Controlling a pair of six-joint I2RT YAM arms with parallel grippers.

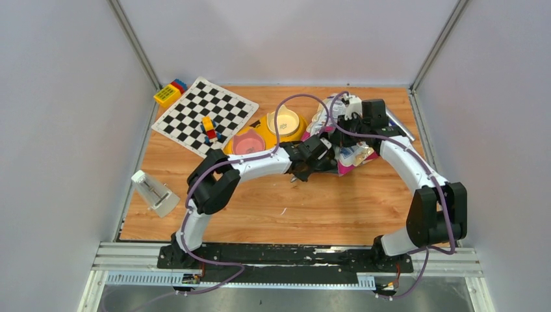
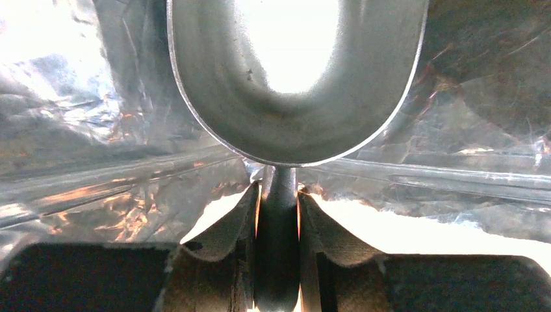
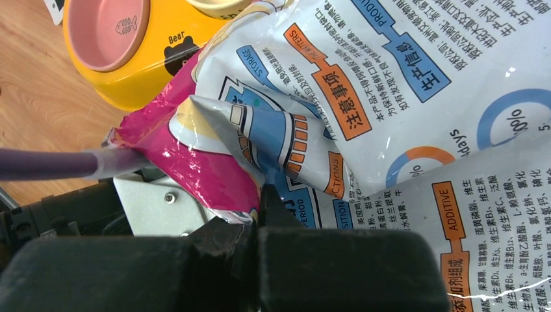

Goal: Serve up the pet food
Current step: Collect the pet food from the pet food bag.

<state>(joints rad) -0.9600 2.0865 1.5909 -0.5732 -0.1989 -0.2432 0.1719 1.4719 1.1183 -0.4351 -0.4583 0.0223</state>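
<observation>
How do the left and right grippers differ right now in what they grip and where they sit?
The left gripper clamps the grey scoop by its handle; the right gripper pinches the bag at its printed edge. The left gripper reaches inside the bag, among silver foil; the right gripper sits outside it, near the yellow feeder. Both are closed on something.

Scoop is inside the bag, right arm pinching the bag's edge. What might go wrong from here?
The scoop looks empty against the foil lining of the bag; it may come out with no kibble.
The right gripper pinches only a crumpled edge of glossy film; it may slip and the mouth collapse.
The left gripper clamps just the thin handle; a loaded scoop could twist and spill before the yellow feeder.
</observation>
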